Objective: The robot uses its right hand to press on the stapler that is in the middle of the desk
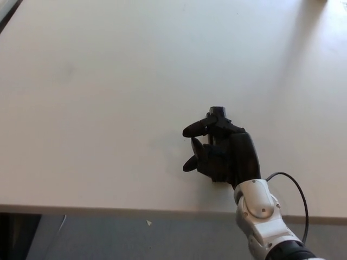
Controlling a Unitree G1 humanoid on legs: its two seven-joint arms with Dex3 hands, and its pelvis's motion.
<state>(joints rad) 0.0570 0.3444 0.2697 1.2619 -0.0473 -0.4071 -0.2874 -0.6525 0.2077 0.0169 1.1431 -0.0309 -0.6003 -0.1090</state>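
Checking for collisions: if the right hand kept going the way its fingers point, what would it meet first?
Nothing, apparently: right hand sits over the stapler, fingers pointing left over bare desk.

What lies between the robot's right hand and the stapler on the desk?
Nothing: in the head view the right hand lies over the stapler, hiding most of it.

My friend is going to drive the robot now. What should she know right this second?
Right hand: lying over the black stapler, fingers apart and curled to its left, holding nothing.
Left hand: not in view.
Stapler: near the front edge of the white desk, mostly hidden under the hand; only its far tip shows.
Done: the hand is on the stapler. Whether the press has finished cannot be told from this picture.
Left: press down if it has not clicked, then lift the hand away.
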